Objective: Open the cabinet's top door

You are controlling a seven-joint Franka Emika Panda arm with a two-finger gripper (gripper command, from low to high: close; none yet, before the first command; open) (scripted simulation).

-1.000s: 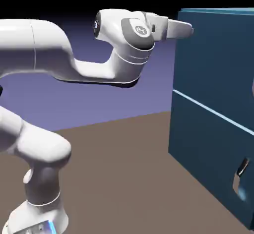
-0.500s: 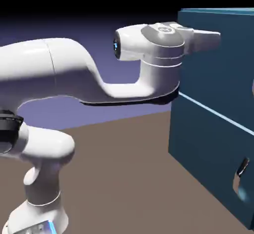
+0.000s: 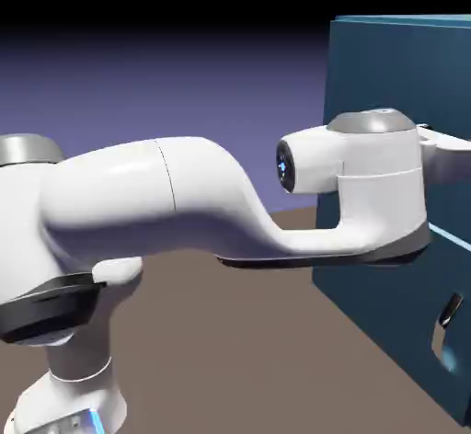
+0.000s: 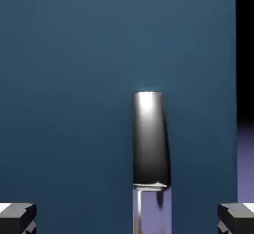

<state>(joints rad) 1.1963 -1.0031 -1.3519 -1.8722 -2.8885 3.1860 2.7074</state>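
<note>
The cabinet (image 3: 368,267) is a tall dark teal box at the exterior view's right, its front split by a pale line (image 3: 449,235). My arm reaches across to the top door (image 3: 368,64), and the white hand (image 3: 447,154) runs off the picture's right edge in front of it. In the hand view the top door (image 4: 69,79) fills the picture, with its grey metal bar handle (image 4: 150,139) standing upright just right of the middle. My gripper (image 4: 127,219) is open, its fingertips (image 4: 17,217) wide apart at the bottom corners. The handle lies ahead between them, not gripped.
The lower panel carries its own small dark handle (image 3: 448,311) near the exterior view's right edge. The door's edge (image 4: 236,79) shows at the hand view's right, with black and violet backdrop beyond. A brown floor (image 3: 239,349) stretches before the cabinet.
The arm has swung right and down. The hand dropped from the cabinet's top corner to the middle of the upper panel. The jaws stayed open.
</note>
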